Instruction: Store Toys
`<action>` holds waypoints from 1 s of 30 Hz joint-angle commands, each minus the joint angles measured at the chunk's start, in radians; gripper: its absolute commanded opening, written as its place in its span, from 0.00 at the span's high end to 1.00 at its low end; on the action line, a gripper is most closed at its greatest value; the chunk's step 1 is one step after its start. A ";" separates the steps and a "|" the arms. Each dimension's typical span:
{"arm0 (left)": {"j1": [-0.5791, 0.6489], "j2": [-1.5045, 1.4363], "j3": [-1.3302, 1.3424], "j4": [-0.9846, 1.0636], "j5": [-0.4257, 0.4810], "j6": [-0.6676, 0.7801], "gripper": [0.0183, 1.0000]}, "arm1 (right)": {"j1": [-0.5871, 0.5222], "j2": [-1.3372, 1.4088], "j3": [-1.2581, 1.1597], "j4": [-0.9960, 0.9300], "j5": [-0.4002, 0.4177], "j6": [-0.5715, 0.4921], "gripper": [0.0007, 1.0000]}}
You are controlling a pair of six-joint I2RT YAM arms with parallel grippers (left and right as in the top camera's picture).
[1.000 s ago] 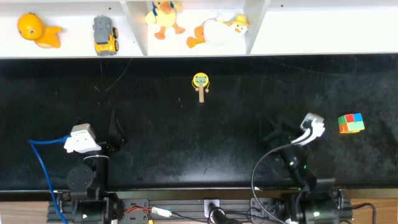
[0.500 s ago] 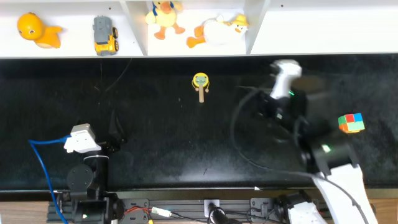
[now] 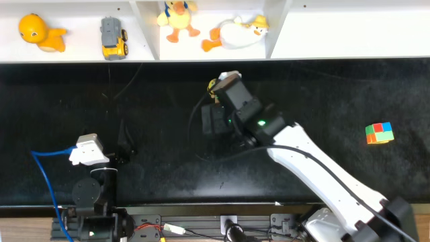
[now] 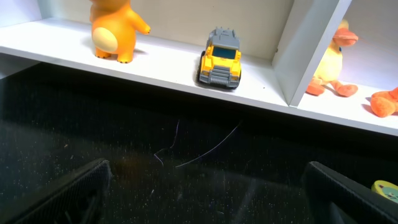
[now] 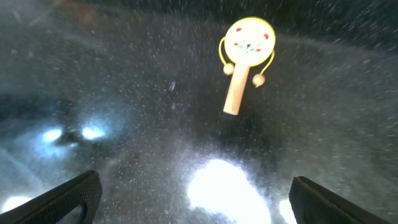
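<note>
A yellow rattle drum [image 5: 247,42] with a wooden handle lies on the black table, in front of my right gripper [image 5: 199,208] and apart from it. That gripper hangs over the table, open and empty. In the top view the right arm [image 3: 295,144] reaches across to the table's middle and covers most of the rattle [image 3: 213,85]. A multicoloured cube [image 3: 379,132] sits at the right. My left gripper [image 4: 205,199] is open and empty, low at the left, facing the shelf [image 4: 161,78].
The white shelf [image 3: 80,57] along the back holds an orange dinosaur [image 3: 39,32], a yellow truck [image 3: 113,37], a yellow plush duck [image 3: 177,17] and a white plush duck [image 3: 236,32]. A divider [image 4: 305,43] separates its bays. A blue cable [image 3: 47,171] loops by the left arm.
The right arm has swung from the right side up and across to the middle, ending over the rattle. The left arm has not moved.
</note>
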 commanded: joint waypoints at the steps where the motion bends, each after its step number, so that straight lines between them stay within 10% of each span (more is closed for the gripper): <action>1: -0.002 -0.012 -0.005 0.004 -0.005 0.011 0.00 | 0.005 0.060 0.020 0.029 0.016 0.010 0.00; 30: -0.002 -0.012 -0.005 0.004 -0.005 0.011 0.00 | -0.062 0.460 0.293 -0.089 0.064 -0.100 0.00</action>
